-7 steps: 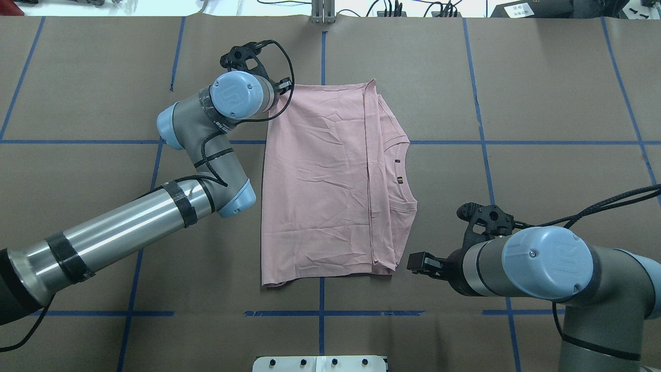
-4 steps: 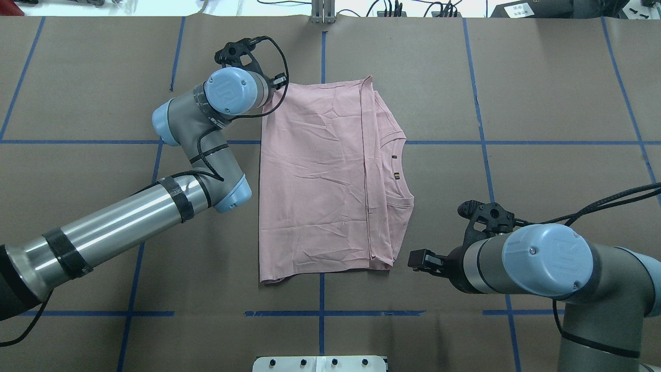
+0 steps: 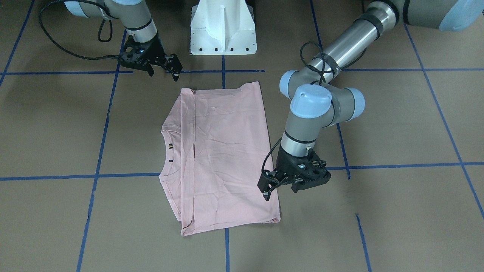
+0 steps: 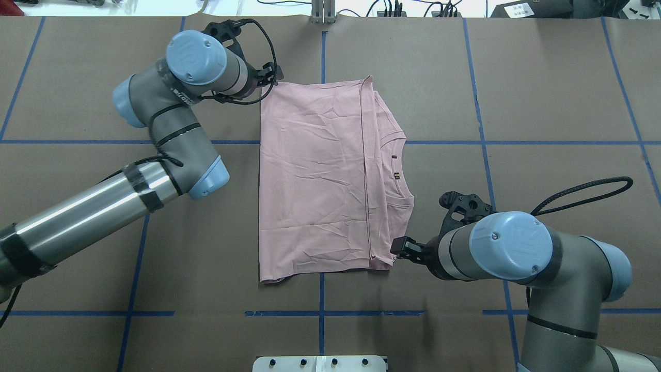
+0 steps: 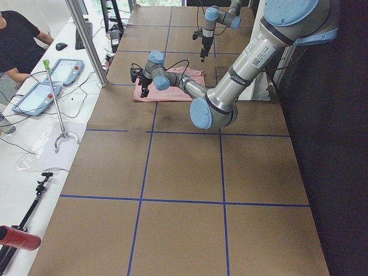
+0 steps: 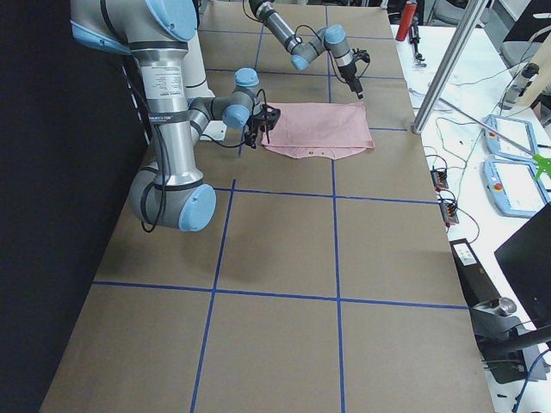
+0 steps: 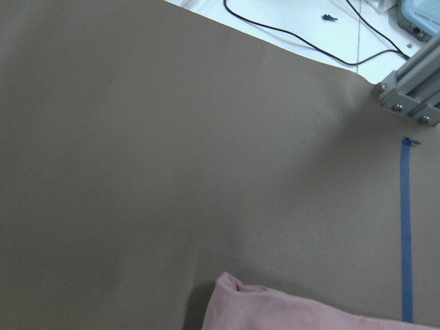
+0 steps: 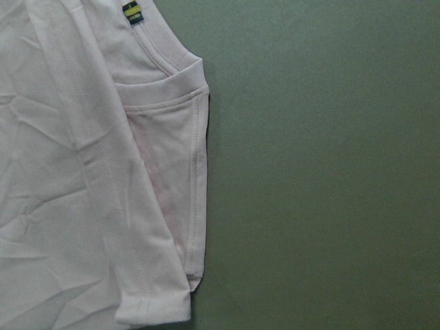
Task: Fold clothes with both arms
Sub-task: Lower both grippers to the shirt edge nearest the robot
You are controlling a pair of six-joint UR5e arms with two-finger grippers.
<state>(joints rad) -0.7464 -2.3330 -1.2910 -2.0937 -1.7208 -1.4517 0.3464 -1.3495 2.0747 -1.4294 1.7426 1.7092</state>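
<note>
The pale pink T-shirt (image 4: 315,175) lies flat and folded in the middle of the table, collar (image 4: 400,170) to the right. Its print is hidden. It also shows in the front view (image 3: 223,151). My left gripper (image 4: 269,77) hovers open at the shirt's far left corner, holding nothing; the front view (image 3: 280,190) shows its fingers spread. My right gripper (image 4: 400,248) is open and empty just off the shirt's near right corner, also in the front view (image 3: 163,73). The wrist views show parts of the shirt and bare table, no fingers.
The brown table is marked with blue tape lines (image 4: 321,297). The white pedestal (image 3: 223,30) stands at the near edge. An aluminium post (image 4: 323,13) and cables sit at the far edge. An operator's desk with tablets (image 5: 40,86) runs beyond it.
The shirt slid slightly left, then stayed. My left arm swung out to the left, its gripper shifting a little farther. My right gripper moved left, close to the shirt's near right corner.
</note>
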